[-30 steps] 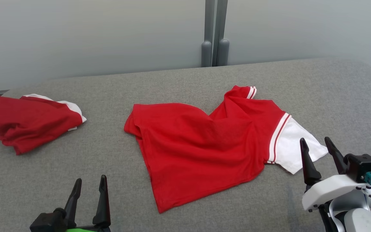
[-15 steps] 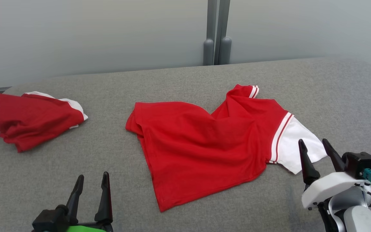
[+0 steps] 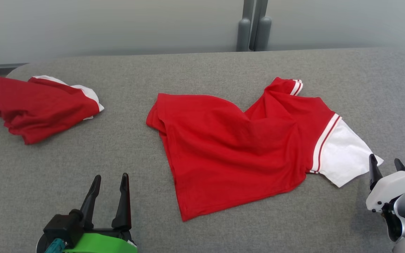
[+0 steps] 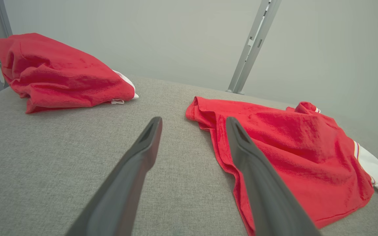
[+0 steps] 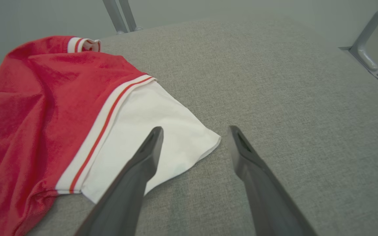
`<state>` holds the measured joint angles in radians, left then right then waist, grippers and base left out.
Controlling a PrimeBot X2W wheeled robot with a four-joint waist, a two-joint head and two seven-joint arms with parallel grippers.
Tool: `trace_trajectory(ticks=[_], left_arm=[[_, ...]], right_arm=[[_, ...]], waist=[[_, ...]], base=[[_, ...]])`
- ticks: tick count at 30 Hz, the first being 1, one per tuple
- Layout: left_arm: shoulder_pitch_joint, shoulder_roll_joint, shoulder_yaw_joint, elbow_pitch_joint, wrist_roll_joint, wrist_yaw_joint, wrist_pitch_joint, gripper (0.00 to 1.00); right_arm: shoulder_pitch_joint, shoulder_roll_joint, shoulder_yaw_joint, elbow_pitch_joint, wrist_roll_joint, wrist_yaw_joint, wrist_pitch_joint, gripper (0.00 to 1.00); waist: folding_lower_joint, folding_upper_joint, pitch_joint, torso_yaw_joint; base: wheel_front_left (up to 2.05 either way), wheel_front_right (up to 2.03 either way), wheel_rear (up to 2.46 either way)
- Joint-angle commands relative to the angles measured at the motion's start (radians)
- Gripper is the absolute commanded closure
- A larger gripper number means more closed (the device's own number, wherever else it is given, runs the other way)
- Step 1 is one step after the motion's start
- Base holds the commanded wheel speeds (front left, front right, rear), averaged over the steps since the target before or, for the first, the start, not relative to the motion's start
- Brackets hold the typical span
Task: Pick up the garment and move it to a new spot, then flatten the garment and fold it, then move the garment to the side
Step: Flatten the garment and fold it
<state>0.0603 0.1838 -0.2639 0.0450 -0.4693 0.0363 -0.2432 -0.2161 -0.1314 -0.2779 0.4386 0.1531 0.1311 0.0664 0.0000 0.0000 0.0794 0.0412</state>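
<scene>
**Red shirt mid-pad, both grippers spread and empty**

Red shirt (image 3: 237, 154) lies on the grey pad (image 3: 83, 158), about centre, a bit right; mostly spread but not flat; a crease drops from a dip in its far edge; the left edge is tucked under in a narrow fold; one hem corner points to the near side. White sleeve (image 3: 343, 154) with red-and-white trim sticks out to the right; a second trimmed cuff (image 3: 294, 86) is bunched at the shirt's far right corner.

Left gripper (image 3: 111, 175) is at near left; fingers spread, nothing between them; it sits over bare pad, apart from the shirt, left of the near hem corner; in the left wrist view one finger crosses in front of the shirt's left edge.

Right gripper (image 3: 384, 158) is at near right; fingers spread, nothing held; tips just beside the sleeve's outer corner; in the right wrist view one finger is in front of the white fabric, the other over bare pad; cannot tell if it touches.

Bundle (image 3: 37, 105), a second red garment with white parts, is crumpled at far left of the pad, well apart from the shirt. Two grey posts (image 3: 253, 28) stand behind the far edge against a pale wall (image 3: 118, 28); a grey bracket (image 5: 364, 55) shows past the pad's right side.
</scene>
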Motion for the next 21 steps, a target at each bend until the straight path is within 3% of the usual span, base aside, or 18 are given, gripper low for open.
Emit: trace_trajectory(ticks=[1, 13, 14, 15, 16, 17, 18, 20, 21], left_arm=[[-0.023, 0.0, -0.002, 0.006, 0.009, -0.006, -0.005, 0.0], [-0.063, -0.006, -0.009, 0.025, 0.012, -0.014, -0.013, 0.0], [-0.064, -0.006, -0.009, 0.025, 0.012, -0.014, -0.014, 0.0], [-0.064, -0.007, -0.01, 0.026, 0.012, -0.014, -0.014, 0.0], [-0.064, -0.007, -0.01, 0.026, 0.012, -0.014, -0.014, 0.0], [-0.064, -0.007, -0.009, 0.027, 0.011, -0.014, -0.013, 0.0], [-0.064, -0.007, -0.008, 0.028, 0.011, -0.013, -0.013, 0.0], [-0.062, -0.008, -0.006, 0.031, 0.009, -0.01, -0.014, 0.0], [-0.06, -0.008, -0.006, 0.032, 0.008, -0.009, -0.014, 0.0]], right_arm=[[-0.036, -0.004, -0.026, 0.039, 0.002, -0.001, 0.004, 0.0], [-0.187, -0.044, -0.145, 0.325, -0.01, -0.001, 0.039, 0.0], [-0.194, -0.044, -0.144, 0.34, -0.008, -0.001, 0.037, 0.08], [-0.198, -0.045, -0.143, 0.355, -0.005, -0.001, 0.035, 0.34], [-0.198, -0.045, -0.143, 0.355, -0.005, -0.001, 0.035, 0.34], [-0.202, -0.045, -0.141, 0.367, -0.004, -0.001, 0.033, 0.55], [-0.207, -0.046, -0.138, 0.378, -0.004, -0.001, 0.029, 0.65], [-0.213, -0.047, -0.129, 0.396, 0.003, -0.001, 0.024, 1.0], [-0.215, -0.046, -0.125, 0.403, 0.008, -0.001, 0.022, 1.0]], waist=[[0.0, 0.0, 0.04, 0.032], [0.0, 0.0, 0.091, 0.094], [0.0, 0.0, 0.092, 0.096], [0.0, 0.0, 0.092, 0.098], [0.0, 0.0, 0.092, 0.098], [0.0, 0.0, 0.092, 0.1], [0.0, 0.0, 0.091, 0.1], [0.0, 0.0, 0.087, 0.099], [0.0, 0.0, 0.085, 0.097]], base=[[0.0, 0.0, 0.0], [0.0, 0.0, 0.0], [0.0, 0.0, 0.0], [0.0, 0.0, 0.0], [0.0, 0.0, 0.0], [0.0, 0.0, 0.0], [0.0, 0.0, 0.0], [0.0, 0.0, 0.0], [0.0, 0.0, 0.0]])
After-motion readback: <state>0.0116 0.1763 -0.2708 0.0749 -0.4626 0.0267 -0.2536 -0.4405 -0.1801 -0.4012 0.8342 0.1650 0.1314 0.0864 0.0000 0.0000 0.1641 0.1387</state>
